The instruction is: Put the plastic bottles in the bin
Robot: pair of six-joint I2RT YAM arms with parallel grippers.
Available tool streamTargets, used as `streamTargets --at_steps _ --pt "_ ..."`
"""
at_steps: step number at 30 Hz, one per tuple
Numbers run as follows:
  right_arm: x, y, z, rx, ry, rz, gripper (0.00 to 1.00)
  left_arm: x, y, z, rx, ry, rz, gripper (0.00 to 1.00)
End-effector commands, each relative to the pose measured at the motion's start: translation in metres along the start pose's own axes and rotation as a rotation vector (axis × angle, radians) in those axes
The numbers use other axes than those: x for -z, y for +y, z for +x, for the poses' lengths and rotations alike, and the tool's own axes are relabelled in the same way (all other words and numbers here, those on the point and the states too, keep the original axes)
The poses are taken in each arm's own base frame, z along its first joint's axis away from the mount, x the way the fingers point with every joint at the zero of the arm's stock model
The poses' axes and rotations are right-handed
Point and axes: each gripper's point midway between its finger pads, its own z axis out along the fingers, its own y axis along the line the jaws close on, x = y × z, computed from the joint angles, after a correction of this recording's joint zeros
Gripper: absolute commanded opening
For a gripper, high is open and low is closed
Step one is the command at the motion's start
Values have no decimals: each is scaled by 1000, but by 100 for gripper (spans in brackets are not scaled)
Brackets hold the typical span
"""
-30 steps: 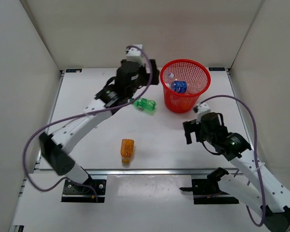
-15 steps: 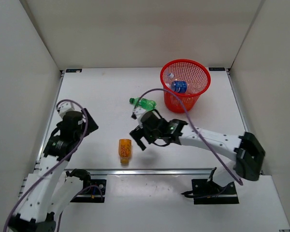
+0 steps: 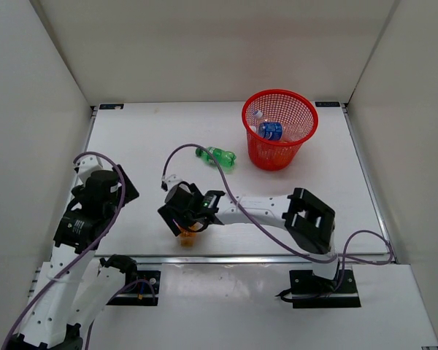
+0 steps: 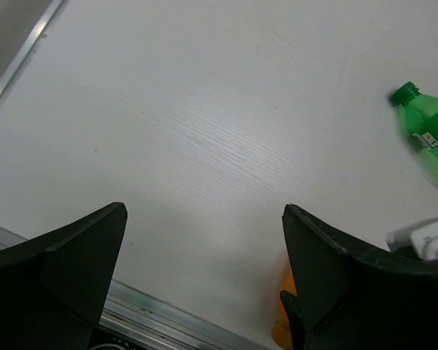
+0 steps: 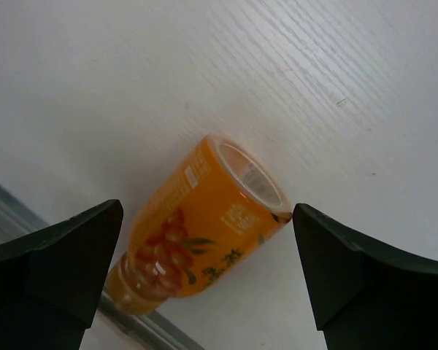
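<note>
- The right claw [image 5: 208, 211] stands wide, one finger on each side of the orange bottle [image 5: 204, 226], with a gap on both sides (we see no contact).
- That orange bottle lies on its side on the white surface [image 3: 131, 146], close to the metal rail [image 3: 241, 257] at the near edge.
- The left claw [image 4: 204, 211] is spread wide too, holding nothing, over the left part of the surface and well apart from the bottles.
- We see the green bottle [image 3: 217, 155] on its side, between the orange one and the bin [image 3: 277, 154], nearer the bin.
- Inside the bin lies a clear bottle with a blue label [image 3: 270, 130].
</note>
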Motion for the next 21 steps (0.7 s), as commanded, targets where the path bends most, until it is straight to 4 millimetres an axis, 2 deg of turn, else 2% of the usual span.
streamTargets --at_steps 1,4,6,7,8,10,11,13,16,19,21 --pt "-13 -10 -3 -107 -3 86 99 4 6 -21 -31 -62 -36 99" --pt "-24 -11 15 -113 38 115 94 1 5 -27 -36 -92 -46 99" --pt "-28 -15 19 -126 51 130 80 1 4 -33 -45 -112 -50 99" --pt "-26 -12 20 -114 47 135 77 3 2 -36 -52 -122 -42 98" --pt "-27 -17 22 -110 55 152 70 1 3 -32 -51 -110 -49 98" --pt "-19 -20 12 -104 23 168 54 0 -1 -30 -48 -106 -31 99" --pt "-16 -20 8 -99 8 169 51 0 -2 -31 -43 -108 -20 98" --pt "-2 -31 -6 -78 -33 184 31 -3 -5 -27 -31 -89 -3 98" --pt "24 -45 -36 -37 -113 160 20 -7 -12 -22 -32 -61 20 98" --pt "58 -72 -69 -28 -202 136 17 -16 -20 -12 -42 -5 35 99" --pt "84 -99 -96 -44 -266 131 17 -21 -31 -3 -34 35 79 99"
